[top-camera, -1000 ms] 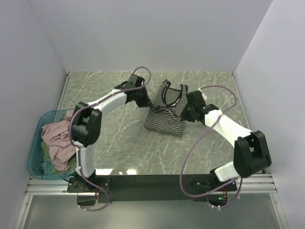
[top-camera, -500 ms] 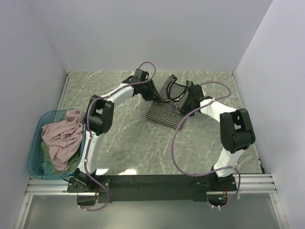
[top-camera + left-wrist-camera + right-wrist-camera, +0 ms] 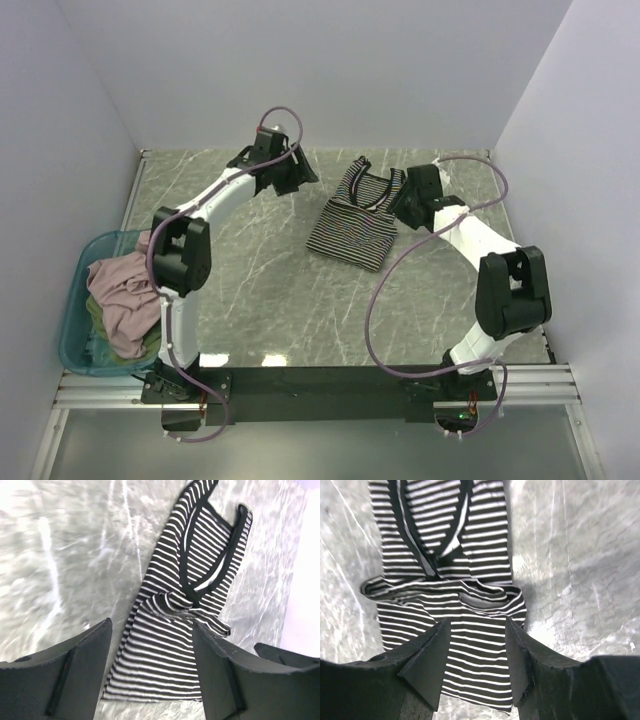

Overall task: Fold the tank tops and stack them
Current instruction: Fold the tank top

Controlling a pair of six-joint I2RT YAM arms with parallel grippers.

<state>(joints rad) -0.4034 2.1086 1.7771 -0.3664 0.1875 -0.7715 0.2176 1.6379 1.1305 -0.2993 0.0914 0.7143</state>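
Both arms have let go and backed off since a second ago: they were down on the striped top (image 3: pixel 350 232), and now it lies free. Left gripper (image 3: pixel 303 178) hangs with its jaws wide apart and empty, off to the cloth's left near the far edge of the counter (image 3: pixel 250 290). Right gripper (image 3: pixel 402 207) is also parted with nothing in it, just beside the top's right side. The striped top sits toward the far edge, right of centre, with a bunched crease across its middle; partly folded, I'd judge, with more to do. Pink top (image 3: pixel 125 285) and green top (image 3: pixel 97 318) wait crumpled in the tub (image 3: pixel 68 335) at the near-left corner. No stack begun. No label or writing is readable anywhere.
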